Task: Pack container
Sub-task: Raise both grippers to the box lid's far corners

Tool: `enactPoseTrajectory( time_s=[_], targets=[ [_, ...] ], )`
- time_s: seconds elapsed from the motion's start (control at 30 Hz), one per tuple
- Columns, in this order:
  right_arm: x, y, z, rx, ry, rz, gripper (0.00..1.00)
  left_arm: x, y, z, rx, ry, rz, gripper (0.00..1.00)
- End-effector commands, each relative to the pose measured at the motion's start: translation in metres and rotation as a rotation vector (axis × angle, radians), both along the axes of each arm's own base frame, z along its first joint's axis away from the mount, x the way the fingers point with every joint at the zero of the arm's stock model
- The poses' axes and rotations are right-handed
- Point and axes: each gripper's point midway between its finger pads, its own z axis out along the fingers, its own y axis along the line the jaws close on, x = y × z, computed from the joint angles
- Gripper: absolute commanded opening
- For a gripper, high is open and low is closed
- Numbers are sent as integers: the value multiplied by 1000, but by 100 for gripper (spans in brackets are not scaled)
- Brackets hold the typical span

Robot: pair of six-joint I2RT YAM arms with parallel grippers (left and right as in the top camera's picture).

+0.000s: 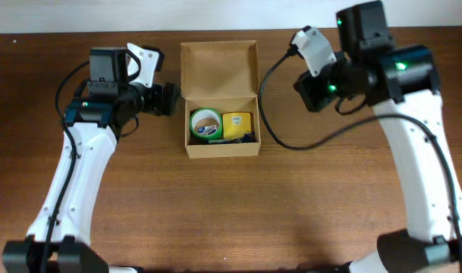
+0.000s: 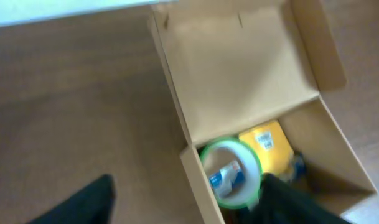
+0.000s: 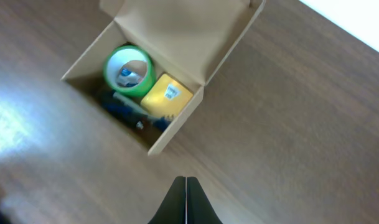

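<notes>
The tan cardboard container [image 1: 220,148] sits on the table's middle with its flap lid [image 1: 219,70] open and laid back. Inside are a green-rimmed tape roll [image 1: 205,123], a yellow packet [image 1: 237,125] and a small blue item [image 3: 124,109]. My left gripper [image 1: 170,98] is open and empty, just left of the box; in the left wrist view [image 2: 189,199] its fingers straddle the box's left wall, above the roll [image 2: 231,171]. My right gripper [image 1: 306,89] is shut and empty, to the right of the box; in the right wrist view [image 3: 186,199] it hovers over bare wood.
The brown wooden table [image 1: 231,220] extends all round the box. A pale wall edge [image 1: 215,15] runs along the back. Black cables [image 1: 272,114] hang from the right arm near the box's right side.
</notes>
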Motion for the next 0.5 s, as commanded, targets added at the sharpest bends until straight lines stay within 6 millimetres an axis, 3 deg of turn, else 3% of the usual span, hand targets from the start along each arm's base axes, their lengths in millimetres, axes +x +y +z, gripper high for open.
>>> enactPoseTrajectory(
  time_s=[0.0, 0.1, 0.2, 0.33, 0.47],
  targets=[
    [19, 6, -23, 16, 40, -3, 4, 14, 1, 0, -66, -30, -41, 59],
    [42, 11, -43, 49, 73, -71, 4, 28, 1, -3, -108, -58, -65, 38],
    [63, 16, -65, 78, 107, -136, 4, 40, -5, -8, -148, -86, -104, 5],
    [90, 22, -98, 106, 144, -199, 3, 59, -5, -20, -163, -110, -96, 2],
    [112, 23, -119, 140, 155, -266, 4, 78, 7, -48, -236, -62, -5, 2]
  ],
)
